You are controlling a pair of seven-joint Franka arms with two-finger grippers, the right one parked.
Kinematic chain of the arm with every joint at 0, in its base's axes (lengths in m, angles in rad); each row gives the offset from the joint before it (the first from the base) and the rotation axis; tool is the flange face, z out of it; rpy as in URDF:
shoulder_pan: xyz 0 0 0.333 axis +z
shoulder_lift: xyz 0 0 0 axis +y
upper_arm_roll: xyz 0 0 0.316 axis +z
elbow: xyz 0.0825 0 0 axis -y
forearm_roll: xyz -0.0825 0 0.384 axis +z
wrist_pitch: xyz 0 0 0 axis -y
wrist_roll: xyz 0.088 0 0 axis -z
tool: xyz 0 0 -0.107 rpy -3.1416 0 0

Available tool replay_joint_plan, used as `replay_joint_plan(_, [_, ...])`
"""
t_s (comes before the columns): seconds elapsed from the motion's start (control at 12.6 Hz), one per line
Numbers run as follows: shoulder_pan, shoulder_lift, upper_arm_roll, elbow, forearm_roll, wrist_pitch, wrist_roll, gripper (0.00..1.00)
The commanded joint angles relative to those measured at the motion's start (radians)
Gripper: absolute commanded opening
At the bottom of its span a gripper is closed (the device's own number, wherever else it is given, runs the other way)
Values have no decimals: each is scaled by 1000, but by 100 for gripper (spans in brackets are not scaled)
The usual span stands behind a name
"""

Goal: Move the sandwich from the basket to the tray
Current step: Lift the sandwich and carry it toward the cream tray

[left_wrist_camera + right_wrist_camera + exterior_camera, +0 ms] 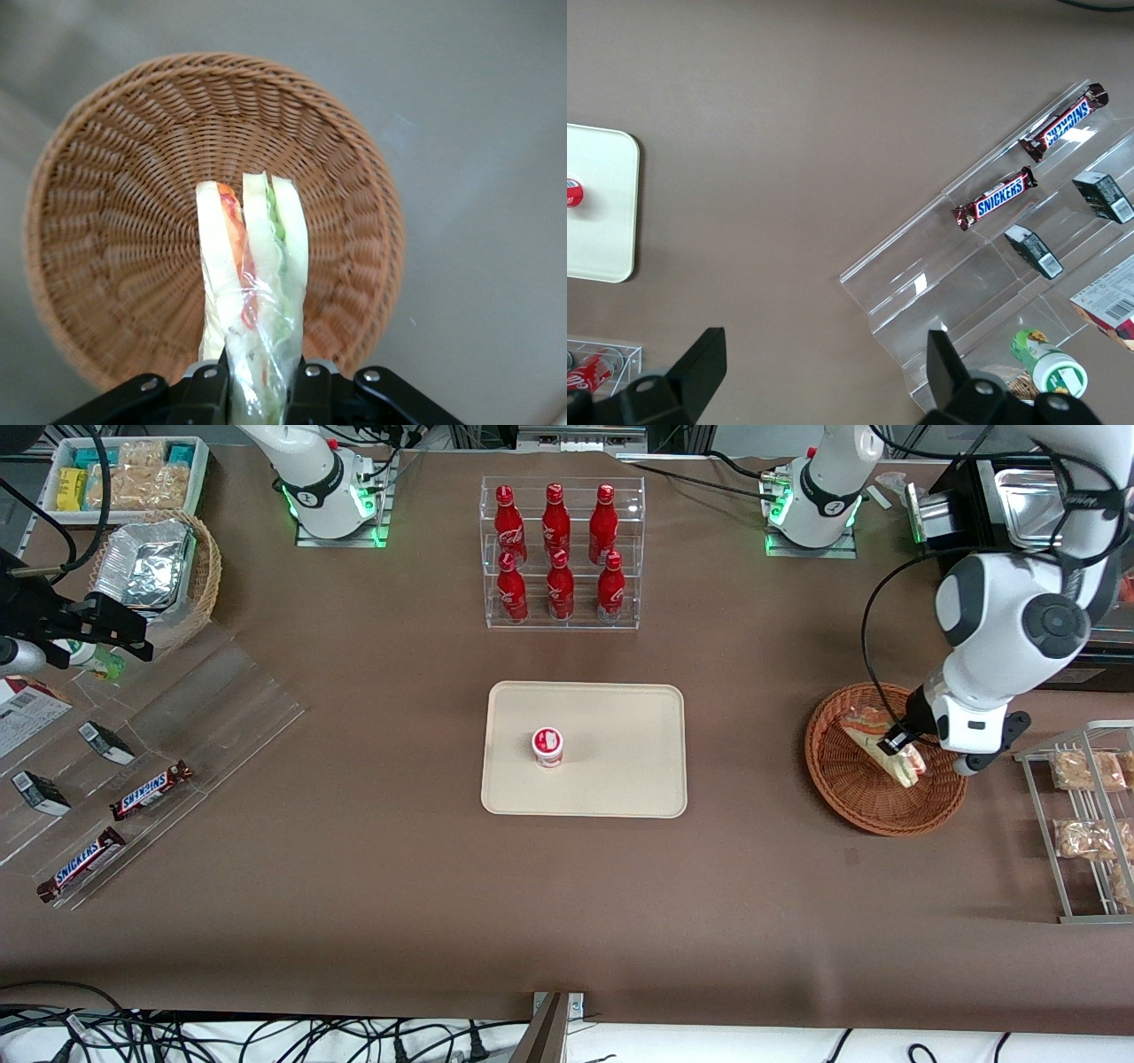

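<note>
Gripper [257, 390] is down over the basket [850, 797], fingers clamped tight on the wrapped end of the sandwich [252, 283], which stands on edge above the weave. Basket rim rings it all round, sitting toward the working arm's end of the table [354, 868]. Tray [620, 779] lies well apart at the table's middle, a small red-lidded cup [547, 746] on it, bare cream surface beside that cup. Open brown tabletop runs between basket and tray.

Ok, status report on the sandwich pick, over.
Tool shut on sandwich, over the basket. Tray not reached yet. Small cup stands on tray, room beside it.
</note>
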Motion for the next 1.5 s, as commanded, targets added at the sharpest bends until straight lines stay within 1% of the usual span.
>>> replay_joint_plan(0.0, [-5, 3, -27, 148, 21, -172, 40, 0])
replay_joint_plan(0.16, [-8, 6, -63, 219, 21, -251, 43, 0])
replay_joint_plan(0.32, [-8, 6, -136, 255, 15, -273, 46, 0])
replay_joint_plan(0.47, [-8, 7, -223, 265, 10, -279, 87, 0])
replay_joint_plan(0.71, [-11, 24, -348, 268, 7, -265, 202, 0])
replay_joint_plan(0.95, [-13, 70, -460, 290, 9, -253, 237, 0])
replay_joint_plan(1.19, [-31, 139, -526, 295, 7, -182, 236, 0])
replay_joint_plan(1.35, [-80, 188, -529, 293, 9, -124, 210, 0])
replay_joint_plan(1.42, [-93, 214, -529, 293, 21, -101, 174, 0])
